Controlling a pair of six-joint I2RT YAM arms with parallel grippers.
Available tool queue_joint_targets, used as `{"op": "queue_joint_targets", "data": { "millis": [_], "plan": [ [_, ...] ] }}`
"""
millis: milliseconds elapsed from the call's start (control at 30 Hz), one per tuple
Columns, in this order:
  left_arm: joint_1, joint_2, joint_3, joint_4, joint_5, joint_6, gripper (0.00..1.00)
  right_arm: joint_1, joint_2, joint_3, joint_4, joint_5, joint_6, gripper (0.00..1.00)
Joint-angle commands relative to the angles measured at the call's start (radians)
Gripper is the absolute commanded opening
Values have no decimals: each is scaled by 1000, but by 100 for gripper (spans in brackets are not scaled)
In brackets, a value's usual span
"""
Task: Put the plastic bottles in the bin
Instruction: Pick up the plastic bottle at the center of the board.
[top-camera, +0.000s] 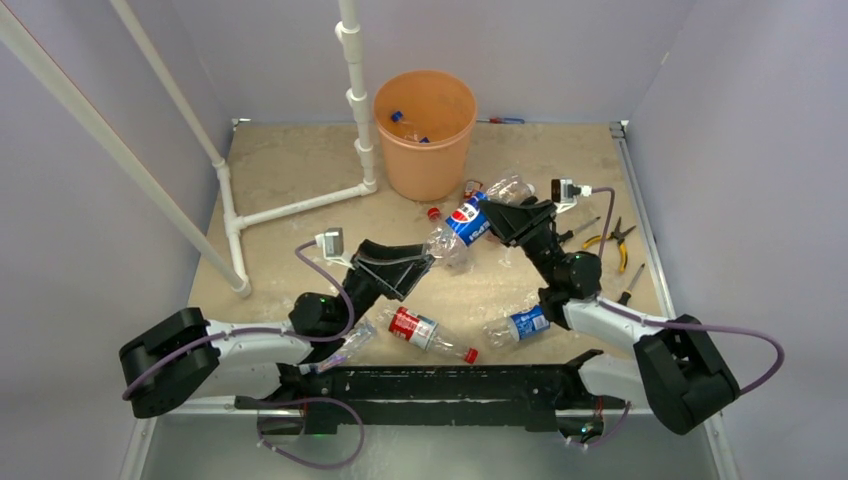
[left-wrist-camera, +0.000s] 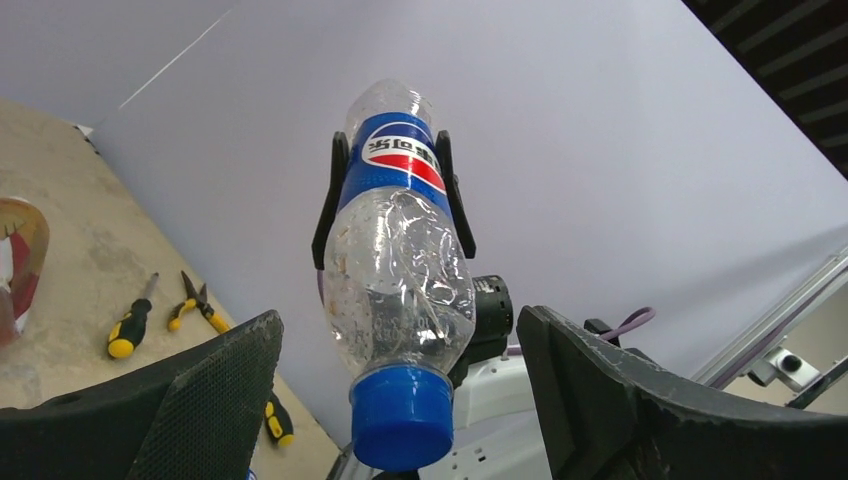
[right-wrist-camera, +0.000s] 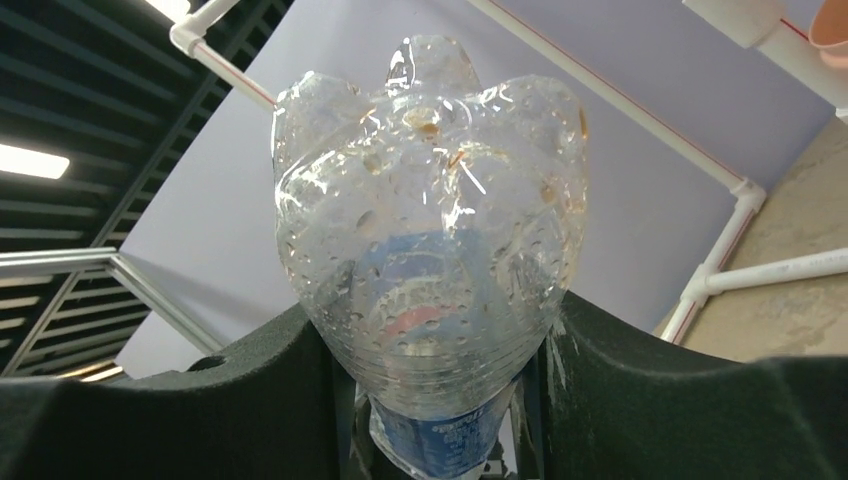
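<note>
Your left claw (top-camera: 425, 262) stands spread wide around the blue-capped neck of the Pepsi bottle (top-camera: 468, 222), gripping nothing. The bottle hangs above the counter (top-camera: 300, 170), near the bin (top-camera: 425, 170) but not over it. It looks empty and dented, so expect it to be light, springy and slick. Your right claw (top-camera: 497, 220) is clenched on the label band, probably the firmest part. Hold there and squeeze gently, because the thin wall may buckle.

Bright, even light (glints on the bottle (right-wrist-camera: 430, 250)), sharp focus.
</note>
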Motion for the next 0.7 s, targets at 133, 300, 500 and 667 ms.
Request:
{"op": "queue_joint_targets", "data": {
  "millis": [133,300,500,667],
  "plan": [
    [3,26,28,334,32,-66,85,0,-9,16,490,122,0,38],
    [3,80,84,333,53,-72,71,9,-1,34,493,124,-8,37],
    [3,100,125,333,20,-54,45,11,-12,14,490,110,-13,37],
    [3,80,127,323,-37,-8,29,12,-72,-19,418,87,-49,37]
  ]
}}
